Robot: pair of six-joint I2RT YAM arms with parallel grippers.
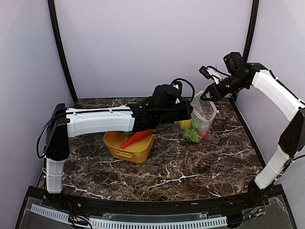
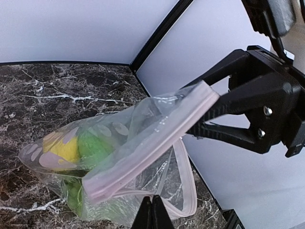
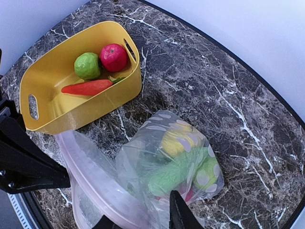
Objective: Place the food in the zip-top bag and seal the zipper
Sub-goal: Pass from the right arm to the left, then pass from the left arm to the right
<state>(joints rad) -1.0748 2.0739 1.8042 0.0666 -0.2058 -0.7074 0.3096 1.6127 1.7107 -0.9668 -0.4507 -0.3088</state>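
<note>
The clear dotted zip-top bag stands at the back right, its mouth held up and gaping. Inside it lie a yellow lemon, leafy greens and a green fruit. The pale zipper runs along the upper lip, and the lower lip loops down. My left gripper is shut on that lower lip. My right gripper stands open, with the zipper's far end between its fingers. More of the food lies in the tub: a red chili pepper, a red apple and a lime.
The yellow tub sits left of the bag, partly under my left arm. Dark marble table stretches toward the front. Pale walls and black corner posts close in just behind the bag.
</note>
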